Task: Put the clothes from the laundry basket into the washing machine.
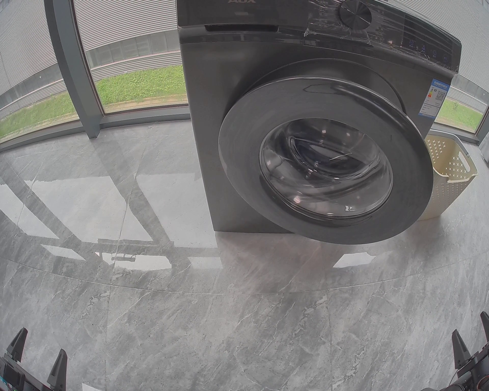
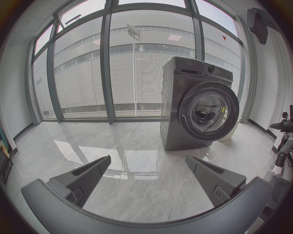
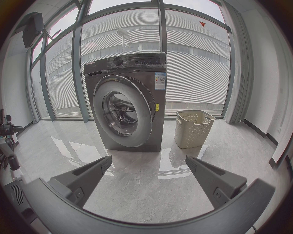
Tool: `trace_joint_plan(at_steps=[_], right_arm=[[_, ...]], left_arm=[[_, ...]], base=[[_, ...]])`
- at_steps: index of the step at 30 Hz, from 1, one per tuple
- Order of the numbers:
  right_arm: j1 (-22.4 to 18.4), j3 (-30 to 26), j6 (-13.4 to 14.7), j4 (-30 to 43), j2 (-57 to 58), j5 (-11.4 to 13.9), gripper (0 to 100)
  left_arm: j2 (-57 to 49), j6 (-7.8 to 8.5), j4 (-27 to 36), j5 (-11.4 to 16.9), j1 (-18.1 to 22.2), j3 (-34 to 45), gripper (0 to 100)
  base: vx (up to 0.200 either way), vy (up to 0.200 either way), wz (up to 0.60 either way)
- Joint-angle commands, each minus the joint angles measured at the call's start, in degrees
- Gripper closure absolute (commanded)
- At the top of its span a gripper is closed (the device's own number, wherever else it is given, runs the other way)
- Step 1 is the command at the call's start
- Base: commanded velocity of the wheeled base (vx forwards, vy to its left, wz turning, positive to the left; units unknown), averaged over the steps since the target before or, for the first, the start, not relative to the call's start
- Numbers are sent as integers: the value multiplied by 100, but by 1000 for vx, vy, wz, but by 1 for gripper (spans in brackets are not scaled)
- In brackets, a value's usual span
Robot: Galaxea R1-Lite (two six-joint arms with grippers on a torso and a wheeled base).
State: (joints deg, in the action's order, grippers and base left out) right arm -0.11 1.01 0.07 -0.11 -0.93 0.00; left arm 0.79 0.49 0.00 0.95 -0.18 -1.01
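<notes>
We see two claws low at the near edge of a grey marble-patterned floor (image 1: 204, 315), one on each side. The left claw (image 1: 38, 356) has its two dark, pointed fingers spread wide, with bare floor showing between them, and it grips nothing. The right claw (image 1: 471, 338) is the same, its two fingers held wide apart with nothing between them. One washing machine (image 1: 219, 127), dark grey and front-loading, stands ahead of both claws and well apart from them across open floor. It sits ahead and to the right of the left claw, and ahead and to the left of the right claw. Its single round door (image 1: 244, 132), a broad grey ring around a glass porthole, is swung outward toward the claws. One round dial (image 1: 355, 14) sits on the control panel along the top. One laundry basket (image 3: 192, 129), cream-coloured with perforated walls and a cut-out handle, stands upright on the floor ahead of the right claw, just beside the machine's right side and well apart from both claws. We cannot tell what lies inside it. Behind the machine and the basket, farthest from the claws, runs a wall of tall windows (image 2: 82, 76).
</notes>
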Motion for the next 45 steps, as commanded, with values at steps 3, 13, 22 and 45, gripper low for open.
trace_joint_plan(at_steps=[3,13,22,45], right_arm=[[-7,-101,89,-51,40,-62,0],[283,1015,643,-719,-2228,923,0],[1575,1200,1012,-2775,-5480,1178,0],[3544,2342,2348,-3118,-7413,114,0]], left_arm=[[-53,-5,0,2,1,92,0],[-53,13,-9,10,1,92,0],[-62,4,-9,10,1,92,0],[-62,-5,-9,-7,1,92,0]], base=[[0,-200,0],[0,-200,0],[0,-200,0],[0,-52,0]])
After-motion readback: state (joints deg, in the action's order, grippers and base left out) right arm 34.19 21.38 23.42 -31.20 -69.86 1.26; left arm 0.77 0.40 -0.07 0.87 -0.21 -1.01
